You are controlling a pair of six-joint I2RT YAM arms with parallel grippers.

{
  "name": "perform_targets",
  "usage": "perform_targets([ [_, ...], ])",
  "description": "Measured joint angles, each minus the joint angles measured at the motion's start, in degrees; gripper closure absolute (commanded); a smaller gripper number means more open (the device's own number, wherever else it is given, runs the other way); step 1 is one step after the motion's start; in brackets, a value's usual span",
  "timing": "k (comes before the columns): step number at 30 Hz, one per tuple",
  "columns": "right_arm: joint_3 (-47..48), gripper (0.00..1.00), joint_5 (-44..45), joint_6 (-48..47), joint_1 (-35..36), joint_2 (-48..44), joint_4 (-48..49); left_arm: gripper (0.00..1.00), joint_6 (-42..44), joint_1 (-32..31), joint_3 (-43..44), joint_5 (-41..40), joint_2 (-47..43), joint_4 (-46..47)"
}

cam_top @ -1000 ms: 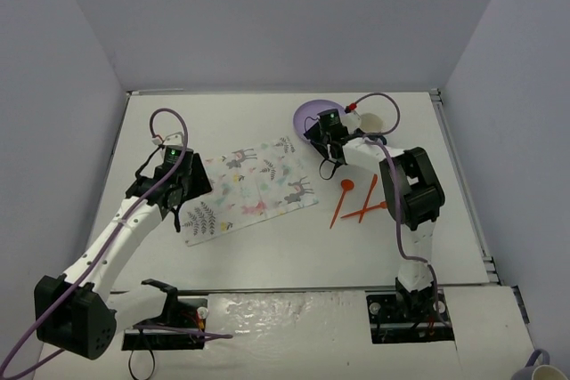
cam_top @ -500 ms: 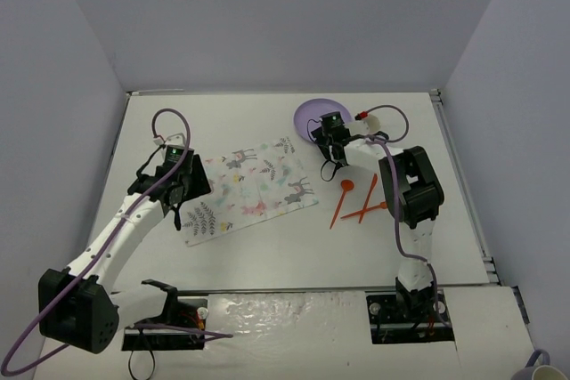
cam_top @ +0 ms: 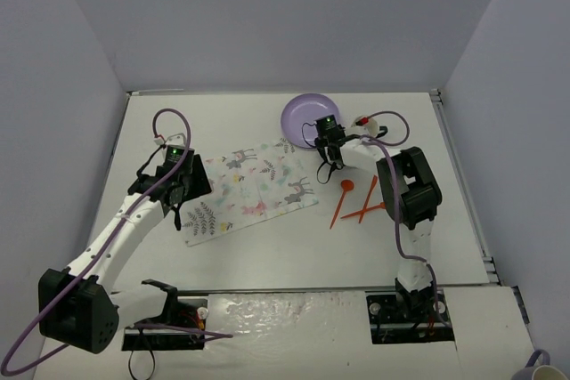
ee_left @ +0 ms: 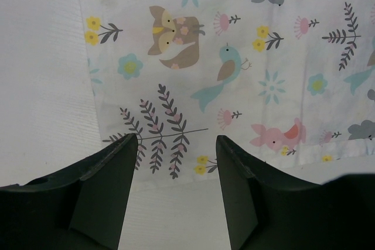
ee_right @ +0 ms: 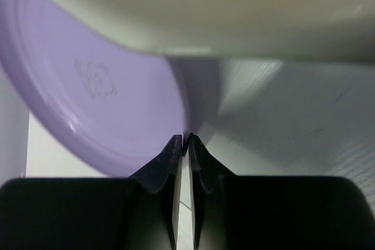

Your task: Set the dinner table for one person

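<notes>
**Kid:** Dinner table (cam_top: 223, 122) is big, white and flat, under everything. Where's the purple plate (cam_top: 303, 113)?

**Dad:** At the far side. The right gripper (ee_right: 182, 139) pinches its thin rim. It looks stiff, light and slippery. The left gripper (ee_left: 176, 139) is spread wide above the placemat (ee_left: 234, 57).

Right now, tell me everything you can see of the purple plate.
The purple plate is round, glossy lilac, plastic-looking. It is over the far middle of the dinner table, beyond the placemat. The right pincer is shut on its near rim; the wrist view shows its upper face, with an embossed mark.
</notes>
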Motion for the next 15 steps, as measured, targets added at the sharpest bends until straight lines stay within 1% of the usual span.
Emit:
perform_targets([
  [8, 0.5, 1.0, 0.5, -1.5, 0.6, 0.0, -2.1, 0.48, 0.0, 0.0, 0.0, 0.1, 0.0, 0.1],
  [15, 2.0, 1.0, 1.5, -4.9, 2.1, -0.1, -3.2, 0.48, 0.0, 0.4, 0.0, 0.2, 0.1, 0.1],
])
